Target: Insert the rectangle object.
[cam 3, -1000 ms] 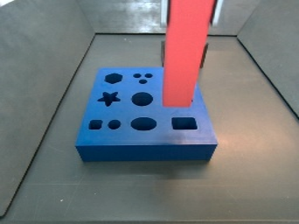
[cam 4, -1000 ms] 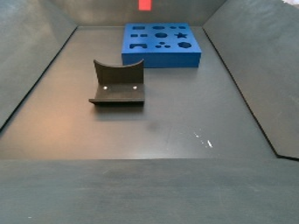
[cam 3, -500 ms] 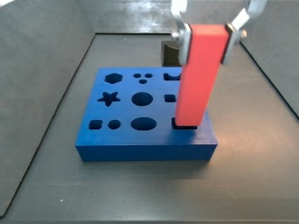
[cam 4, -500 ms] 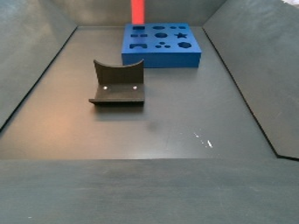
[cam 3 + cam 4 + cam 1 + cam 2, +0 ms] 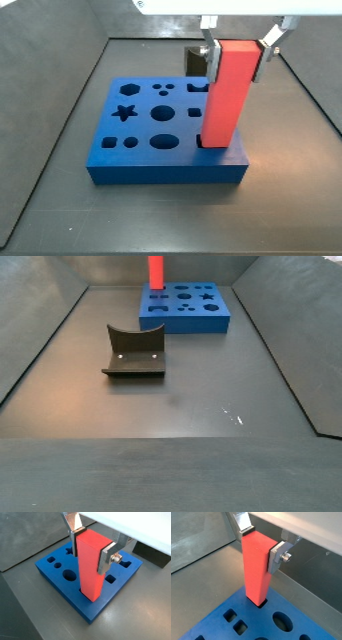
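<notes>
Rectangle object (image 5: 225, 95) stands upright in gripper (image 5: 241, 45), foot entering blue block (image 5: 147, 150).

The rectangle object (image 5: 226, 92) is a tall, smooth-sided red bar, plain on every face. It is standing upright, leaning very slightly, with its lower end sitting in the rectangular hole at a corner of the blue holed block (image 5: 147, 150). In both wrist views (image 5: 91, 567) (image 5: 258, 567) its foot is meeting the mouth of that hole, and most of its length is rising clear above the block. The gripper (image 5: 242, 35) is clasping the bar's upper end, one silver finger on each narrow face. In a side view the bar (image 5: 155, 269) is showing at the far end of the table, over the block's left corner.
</notes>
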Available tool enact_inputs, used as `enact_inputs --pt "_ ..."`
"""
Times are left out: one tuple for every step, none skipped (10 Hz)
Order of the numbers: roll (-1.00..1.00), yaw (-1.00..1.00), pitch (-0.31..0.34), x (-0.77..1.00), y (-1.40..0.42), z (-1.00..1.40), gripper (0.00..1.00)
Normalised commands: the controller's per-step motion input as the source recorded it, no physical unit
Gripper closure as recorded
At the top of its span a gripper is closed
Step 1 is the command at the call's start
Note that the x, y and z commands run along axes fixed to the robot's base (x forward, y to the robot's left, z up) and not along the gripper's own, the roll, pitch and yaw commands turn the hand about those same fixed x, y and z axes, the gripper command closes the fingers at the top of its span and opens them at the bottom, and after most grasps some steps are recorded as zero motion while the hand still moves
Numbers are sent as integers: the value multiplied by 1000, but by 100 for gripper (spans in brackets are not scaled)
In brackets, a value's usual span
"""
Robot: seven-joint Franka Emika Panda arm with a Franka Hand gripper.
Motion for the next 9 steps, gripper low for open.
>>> enact_inputs --pt "-66 83 -64 -177 0 -266 100" --pt "0 0 -34 -57 0 -234 100" --pt "0 0 -20 0 0 -251 100" --pt "0 -46 -9 17 0 -334 100" --pt "0 -46 -21 0 -3 -386 100" --pt "106 0 0 0 -6 -400 100" --pt "109 0 0 60 0 -454 100" --pt "29 0 -21 80 0 -529 100" --pt "0 -14 -91 0 -37 -349 100"
